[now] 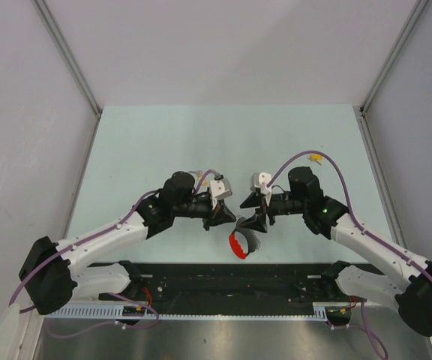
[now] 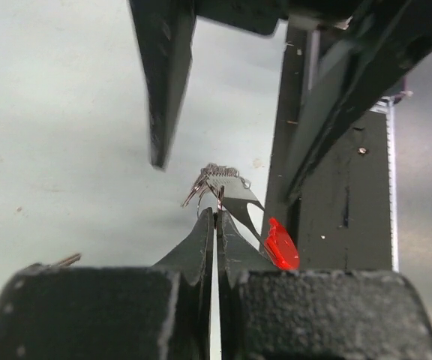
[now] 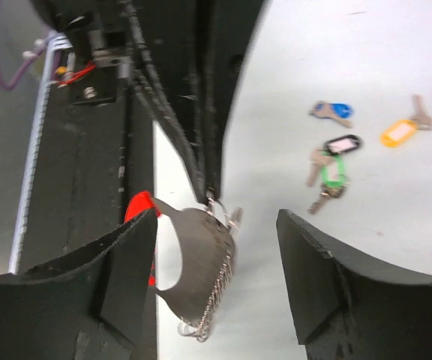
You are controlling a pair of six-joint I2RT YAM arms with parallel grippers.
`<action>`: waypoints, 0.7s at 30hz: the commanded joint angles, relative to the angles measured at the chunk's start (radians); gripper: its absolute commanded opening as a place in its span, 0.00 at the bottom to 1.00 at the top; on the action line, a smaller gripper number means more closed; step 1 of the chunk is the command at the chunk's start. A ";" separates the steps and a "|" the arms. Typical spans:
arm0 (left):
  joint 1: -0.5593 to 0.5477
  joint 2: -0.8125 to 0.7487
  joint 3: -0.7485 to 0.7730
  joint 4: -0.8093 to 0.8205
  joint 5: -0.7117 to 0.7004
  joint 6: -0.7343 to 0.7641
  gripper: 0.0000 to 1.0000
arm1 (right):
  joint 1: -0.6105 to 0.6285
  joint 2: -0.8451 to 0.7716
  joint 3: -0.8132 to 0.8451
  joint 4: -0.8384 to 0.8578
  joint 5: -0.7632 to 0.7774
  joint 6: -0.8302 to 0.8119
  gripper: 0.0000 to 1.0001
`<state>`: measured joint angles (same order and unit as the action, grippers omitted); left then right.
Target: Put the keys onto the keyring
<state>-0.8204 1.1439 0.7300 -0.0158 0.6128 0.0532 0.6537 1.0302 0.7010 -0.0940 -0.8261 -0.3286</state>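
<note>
My left gripper (image 2: 216, 222) is pinched fully together on the top edge of the keyring (image 3: 197, 259), so the ring hangs edge-on between my two arms, over the table (image 3: 366, 52). I can't tell whether its lower end rests there. I judge this is the reason for the hold: one hand steadies the ring so the other can work at it. My right gripper (image 3: 217, 219) stands wide apart, one finger on either side of the ring, and it holds nothing. One of its fingers is just beside the red part, but I can't tell whether they touch.

The ring is a flat, dull grey metal plate with a rounded cut-out. A row of small wire loops runs along one edge like teeth, and a glossy red plastic arc (image 2: 280, 244) closes the loop. The keys (image 3: 332, 169) lie well apart from it on the pale matte table, beyond my right hand. They are small metal blades with plastic tags in blue, yellow, black and green. None of these is on the ring yet.
</note>
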 commanded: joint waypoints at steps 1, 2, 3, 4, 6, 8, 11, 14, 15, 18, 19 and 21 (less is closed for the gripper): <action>0.004 -0.068 0.049 -0.030 -0.088 0.000 0.00 | -0.038 -0.056 0.046 0.069 0.118 0.108 0.73; 0.010 -0.075 0.060 -0.044 -0.097 0.004 0.00 | -0.049 -0.061 0.046 0.079 0.143 0.127 0.75; 0.015 -0.081 0.063 -0.053 -0.108 0.002 0.00 | -0.054 -0.064 0.048 0.083 0.171 0.163 0.76; 0.017 -0.094 0.063 -0.052 -0.116 -0.001 0.00 | -0.060 -0.067 0.048 0.083 0.203 0.178 0.77; 0.021 -0.113 0.060 -0.038 -0.111 0.007 0.00 | -0.068 -0.074 0.046 0.083 0.223 0.213 0.78; 0.021 -0.134 0.057 -0.029 -0.101 0.031 0.00 | -0.068 -0.067 0.046 0.117 0.257 0.236 0.77; 0.023 -0.130 0.081 -0.065 -0.084 0.082 0.01 | -0.060 -0.042 0.048 0.117 0.269 0.264 0.76; 0.024 -0.112 0.108 -0.092 -0.090 0.096 0.00 | -0.034 -0.016 0.046 0.129 0.257 0.272 0.73; 0.026 -0.102 0.108 -0.092 -0.085 0.096 0.00 | -0.011 0.004 0.048 0.134 0.262 0.273 0.73; 0.027 -0.111 0.094 -0.066 -0.064 0.088 0.01 | 0.006 0.062 0.048 0.160 0.256 0.293 0.73; 0.029 -0.116 0.085 -0.061 -0.059 0.092 0.00 | 0.006 0.074 0.048 0.171 0.251 0.296 0.73; 0.030 -0.124 0.079 -0.055 -0.013 0.096 0.00 | 0.003 0.112 0.046 0.178 0.299 0.324 0.73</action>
<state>-0.7956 1.0389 0.7929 -0.1188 0.5179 0.1230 0.6510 1.0843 0.7094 0.0250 -0.5804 -0.0559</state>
